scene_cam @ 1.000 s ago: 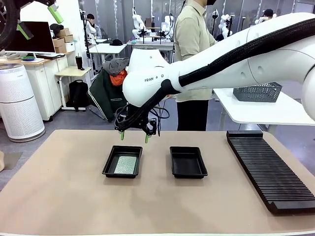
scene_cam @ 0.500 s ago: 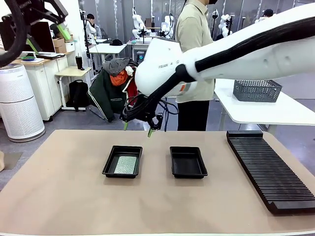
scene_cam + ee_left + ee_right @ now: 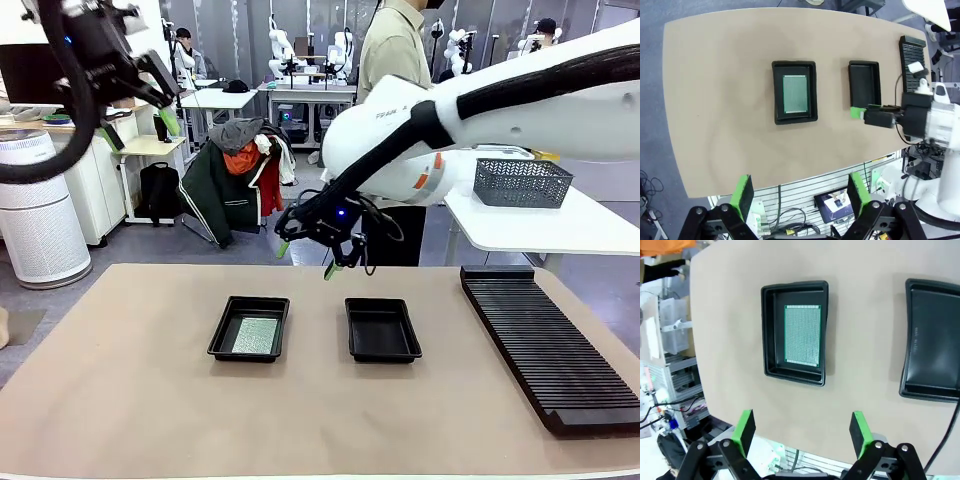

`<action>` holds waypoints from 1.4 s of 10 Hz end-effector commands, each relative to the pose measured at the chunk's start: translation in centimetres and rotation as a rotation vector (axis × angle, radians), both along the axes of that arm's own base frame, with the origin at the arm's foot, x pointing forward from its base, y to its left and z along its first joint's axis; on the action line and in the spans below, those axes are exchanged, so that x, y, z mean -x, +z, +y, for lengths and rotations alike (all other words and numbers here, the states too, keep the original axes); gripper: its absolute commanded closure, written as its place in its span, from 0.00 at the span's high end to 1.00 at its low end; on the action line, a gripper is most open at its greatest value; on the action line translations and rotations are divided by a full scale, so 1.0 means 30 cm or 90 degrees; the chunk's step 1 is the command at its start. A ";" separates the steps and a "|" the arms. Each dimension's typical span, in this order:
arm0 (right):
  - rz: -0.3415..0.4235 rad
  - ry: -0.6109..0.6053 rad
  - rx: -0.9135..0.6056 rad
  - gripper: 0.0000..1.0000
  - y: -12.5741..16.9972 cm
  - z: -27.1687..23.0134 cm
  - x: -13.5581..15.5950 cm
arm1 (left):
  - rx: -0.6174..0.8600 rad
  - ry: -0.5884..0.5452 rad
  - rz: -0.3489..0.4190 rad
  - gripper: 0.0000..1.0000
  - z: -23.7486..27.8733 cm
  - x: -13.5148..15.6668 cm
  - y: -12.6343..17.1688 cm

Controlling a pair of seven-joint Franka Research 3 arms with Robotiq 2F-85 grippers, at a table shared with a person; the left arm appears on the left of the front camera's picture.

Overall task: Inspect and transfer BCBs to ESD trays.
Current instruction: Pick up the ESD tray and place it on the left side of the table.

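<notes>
The tan desk [image 3: 130, 400] ran out of the front view at both sides and at the near edge. The right arm [image 3: 520, 100] crossed from the right and hid most of the torso of a person [image 3: 395, 50] standing behind the desk, whose head was cut off at the top. Of the left arm [image 3: 60, 120], little beyond a black cable loop and the green-tipped gripper could be made out in the top left corner. The ribbed rack [image 3: 545, 340] lay along the desk's right side, its near right corner clipped by the frame. Two trays sat side by side mid-desk, apart. The left tray [image 3: 222, 340] held one BCB [image 3: 255, 335] flat on its floor, lengthwise. The right tray [image 3: 381, 330] was bare; the right wrist view cut off its right side, and in the left wrist view the right arm's finger covered one end. The right gripper [image 3: 803, 431] hung in the air behind the gap between the trays, jaws spread and holding nothing. The left gripper [image 3: 801, 192] was high over the desk, likewise wide apart and empty.
</notes>
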State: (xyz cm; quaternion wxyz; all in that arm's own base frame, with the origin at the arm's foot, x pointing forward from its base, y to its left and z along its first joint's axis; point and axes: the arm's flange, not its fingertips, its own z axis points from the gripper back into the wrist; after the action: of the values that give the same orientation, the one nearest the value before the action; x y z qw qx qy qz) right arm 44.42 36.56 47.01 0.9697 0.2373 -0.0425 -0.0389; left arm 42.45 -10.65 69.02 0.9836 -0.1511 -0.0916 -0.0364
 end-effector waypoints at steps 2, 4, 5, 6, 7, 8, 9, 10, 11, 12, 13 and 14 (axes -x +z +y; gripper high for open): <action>0.012 0.003 -0.074 1.00 -0.024 -0.134 0.038 | -0.013 0.004 0.002 1.00 -0.076 -0.048 -0.143; 0.023 0.010 -0.107 1.00 -0.028 -0.184 0.034 | -0.016 0.005 0.021 1.00 -0.111 -0.082 -0.235; 0.025 0.010 -0.122 1.00 -0.032 -0.207 0.032 | -0.024 0.004 0.025 1.00 -0.138 -0.097 -0.284; 0.034 0.015 -0.139 1.00 -0.044 -0.222 0.023 | -0.035 0.014 0.021 1.00 -0.160 -0.113 -0.334; 0.041 0.012 -0.153 1.00 -0.057 -0.242 0.018 | -0.035 0.013 0.027 1.00 -0.176 -0.133 -0.387; 0.023 -0.002 -0.113 1.00 -0.017 -0.177 0.009 | -0.044 0.014 0.041 1.00 -0.190 -0.154 -0.433; 0.023 -0.002 -0.113 1.00 -0.017 -0.177 0.009 | -0.055 0.017 0.049 1.00 -0.205 -0.177 -0.477; 0.023 -0.002 -0.113 1.00 -0.017 -0.177 0.009 | -0.070 0.025 0.054 1.00 -0.216 -0.202 -0.520; 0.023 -0.002 -0.113 1.00 -0.017 -0.177 0.009 | -0.085 0.031 0.063 1.00 -0.226 -0.228 -0.568; 0.023 -0.002 -0.113 1.00 -0.017 -0.177 0.009 | -0.093 0.027 0.078 1.00 -0.240 -0.249 -0.611; 0.023 -0.002 -0.113 1.00 -0.017 -0.177 0.009 | -0.108 0.023 0.089 1.00 -0.257 -0.264 -0.653; 0.023 -0.002 -0.113 1.00 -0.017 -0.177 0.009 | -0.115 0.021 0.097 1.00 -0.272 -0.274 -0.691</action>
State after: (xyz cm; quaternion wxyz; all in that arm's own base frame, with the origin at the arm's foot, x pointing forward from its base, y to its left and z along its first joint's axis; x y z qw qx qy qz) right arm 44.09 31.22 46.45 0.9428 0.3302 -0.0188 -0.0407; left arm 50.15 -17.86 48.41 0.9966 -0.0782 -0.0130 -0.0229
